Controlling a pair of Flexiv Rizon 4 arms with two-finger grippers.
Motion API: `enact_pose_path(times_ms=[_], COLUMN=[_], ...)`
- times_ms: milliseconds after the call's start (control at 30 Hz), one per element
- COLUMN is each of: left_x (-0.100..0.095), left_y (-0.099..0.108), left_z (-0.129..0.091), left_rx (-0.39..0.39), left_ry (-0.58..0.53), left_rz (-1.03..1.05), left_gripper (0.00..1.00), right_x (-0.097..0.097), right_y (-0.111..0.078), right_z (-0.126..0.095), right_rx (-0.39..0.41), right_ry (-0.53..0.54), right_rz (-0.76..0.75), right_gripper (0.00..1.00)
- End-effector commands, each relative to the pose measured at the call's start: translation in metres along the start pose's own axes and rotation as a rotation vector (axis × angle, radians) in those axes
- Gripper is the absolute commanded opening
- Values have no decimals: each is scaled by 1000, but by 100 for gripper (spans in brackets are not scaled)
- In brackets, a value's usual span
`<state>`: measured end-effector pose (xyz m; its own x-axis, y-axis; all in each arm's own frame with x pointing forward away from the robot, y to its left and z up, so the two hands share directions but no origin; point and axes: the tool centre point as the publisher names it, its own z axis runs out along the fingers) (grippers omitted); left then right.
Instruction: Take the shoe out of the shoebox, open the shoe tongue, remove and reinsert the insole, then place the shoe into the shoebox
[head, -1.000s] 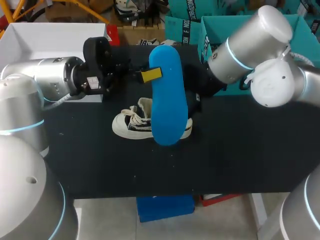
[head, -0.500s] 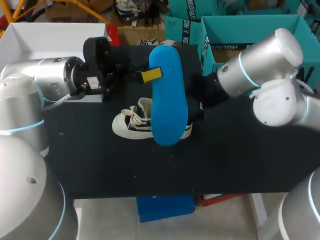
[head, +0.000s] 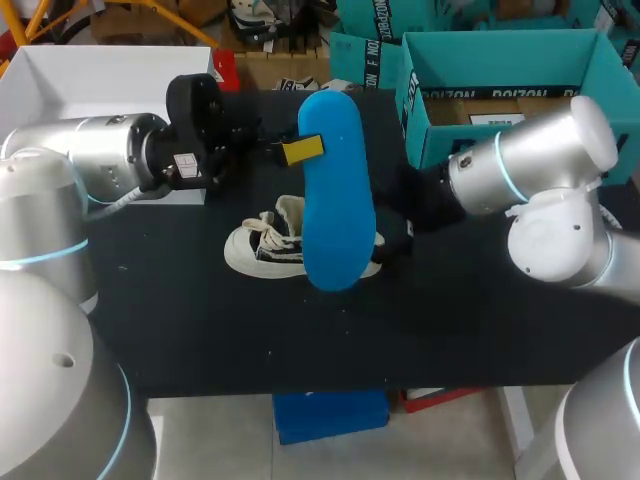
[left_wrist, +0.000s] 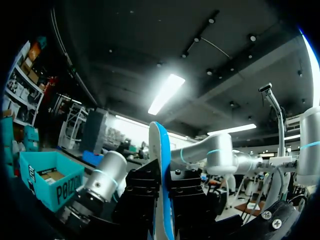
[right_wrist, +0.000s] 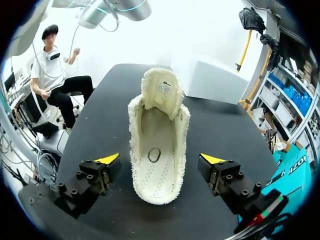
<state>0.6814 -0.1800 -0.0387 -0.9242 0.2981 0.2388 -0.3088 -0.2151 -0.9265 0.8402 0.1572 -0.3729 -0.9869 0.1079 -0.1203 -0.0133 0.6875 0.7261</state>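
- Black surface, teal shoebox at its far right corner, open and with no shoe in it.
- Sneaker sits mid-surface, out of the box, heel end toward the right arm.
- Left hand is clamped on the blue insole, held broad side up in the air above the sneaker. Left wrist view shows the insole pinched between both fingers.
- Right hand is low, just behind the heel, fingers wide apart either side of the sneaker and gripping nothing.
- Right wrist view: tongue pulled back, mouth wide open, bare stitched footbed inside, so the insole is out.
- My read: removal is done and reinsertion is the step in hand.
- Next move probably needs the left arm to tip the insole toe-first into the mouth while the right hand steadies the heel.
- Risk: the insole could fold or catch on the tongue.
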Motion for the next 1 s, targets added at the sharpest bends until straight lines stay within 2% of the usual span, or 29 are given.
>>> enact_pose_path(times_ms=[33, 1000], left_x=[1, 1], left_y=[1, 1], left_z=[1, 1], left_rx=[2, 2], left_ry=[-3, -3], left_rz=[2, 2], left_gripper=[0, 0], right_x=[1, 2], right_y=[-7, -33], right_z=[4, 23], right_rx=[-49, -116], right_ry=[-4, 22], right_rz=[0, 36], right_gripper=[100, 100])
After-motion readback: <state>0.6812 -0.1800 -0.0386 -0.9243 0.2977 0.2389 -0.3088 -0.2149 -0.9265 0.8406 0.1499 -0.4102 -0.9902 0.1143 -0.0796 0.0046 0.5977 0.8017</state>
